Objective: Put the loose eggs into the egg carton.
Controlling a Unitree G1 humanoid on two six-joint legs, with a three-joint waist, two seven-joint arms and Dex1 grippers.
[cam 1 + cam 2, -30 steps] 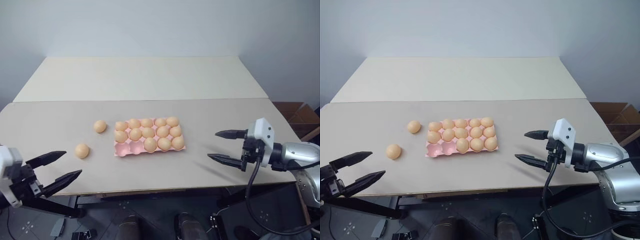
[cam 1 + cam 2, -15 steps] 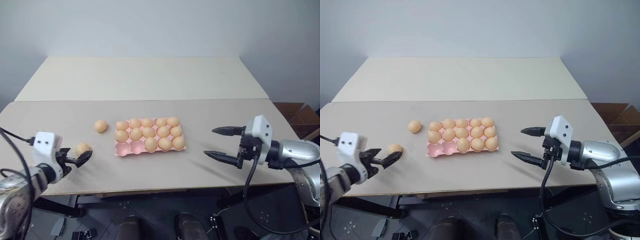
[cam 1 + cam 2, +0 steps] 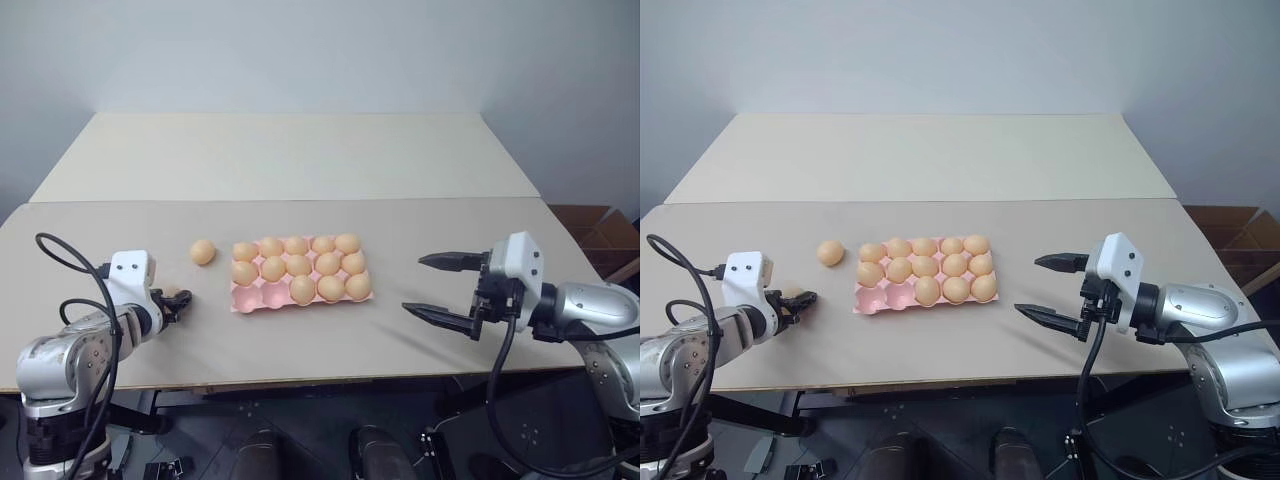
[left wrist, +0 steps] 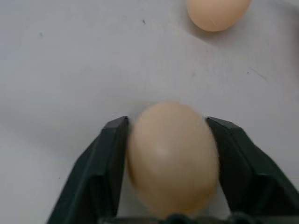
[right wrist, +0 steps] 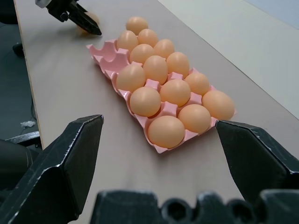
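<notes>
The pink egg carton [image 3: 246, 299] lies mid-table with eggs in several cups; two cups at its near left end are bare. One of the loose eggs [image 3: 202, 252] rests on the table just left of the carton's far corner. Another loose egg [image 4: 172, 158] sits on the table nearer me, and my left gripper [image 3: 178, 300] is shut on it, one finger pressed to each side. To the right of the carton my right gripper [image 3: 413, 284] hovers open and holds nothing, pointing toward the carton [image 5: 105, 53].
The beige table [image 3: 300, 160] stretches far behind the carton, with a seam across its middle. Its front edge runs just below both grippers. A brown cardboard box [image 3: 590, 225] stands beyond the right edge.
My left gripper has swung forward and down from the table's front left edge to the nearer loose egg and shut on it. The right gripper has stayed about where it was.
</notes>
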